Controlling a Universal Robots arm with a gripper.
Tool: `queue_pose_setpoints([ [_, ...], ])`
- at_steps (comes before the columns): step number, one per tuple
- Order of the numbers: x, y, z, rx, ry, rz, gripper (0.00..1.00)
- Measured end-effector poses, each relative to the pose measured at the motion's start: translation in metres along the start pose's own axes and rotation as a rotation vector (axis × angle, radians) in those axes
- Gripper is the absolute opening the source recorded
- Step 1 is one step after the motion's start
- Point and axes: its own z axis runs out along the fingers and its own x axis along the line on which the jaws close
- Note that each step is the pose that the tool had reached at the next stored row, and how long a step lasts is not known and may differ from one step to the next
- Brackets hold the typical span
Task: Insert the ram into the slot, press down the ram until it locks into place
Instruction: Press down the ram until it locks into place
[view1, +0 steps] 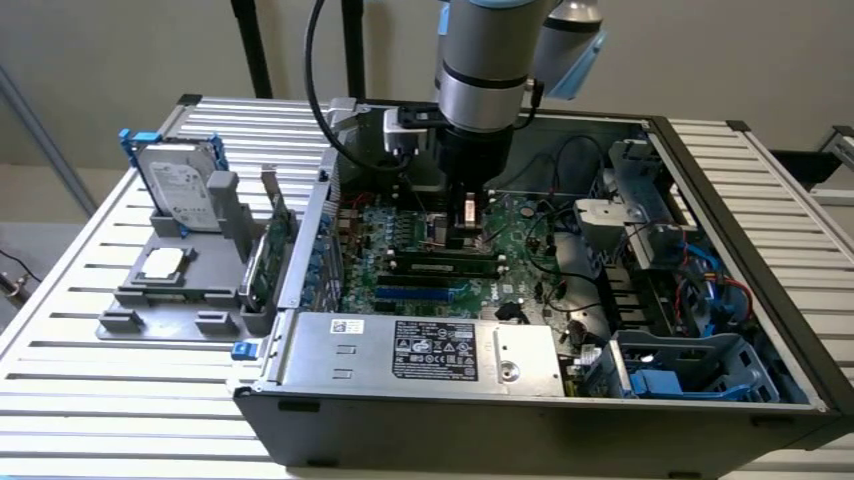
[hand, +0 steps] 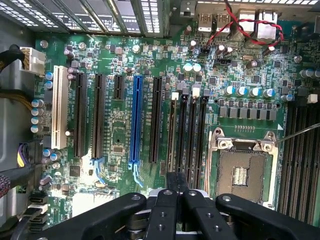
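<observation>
The ram (view1: 441, 262) is a thin green stick standing on edge in the long black slot (view1: 390, 268) on the motherboard inside the open computer case. In the wrist view the ram (hand: 172, 135) appears edge-on as a brownish line in the first of several parallel black slots. My gripper (view1: 470, 228) hangs just above and behind the stick. Its black fingers (hand: 177, 181) are shut together over one end of the ram, with nothing between them. Whether the tips touch the stick I cannot tell.
A shorter blue socket (view1: 420, 293) (hand: 135, 120) lies beside the memory slots. The bare CPU socket (hand: 242, 170) is close by. The power supply (view1: 420, 350) fills the case front. A hard drive (view1: 180, 190) and a tall green expansion card (view1: 274, 245) stand outside, on the exterior view's left.
</observation>
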Motion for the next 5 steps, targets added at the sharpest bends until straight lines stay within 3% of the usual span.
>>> queue_pose_setpoints([
  [5,0.0,0.0,0.0,0.0,0.0,0.0,0.11],
])
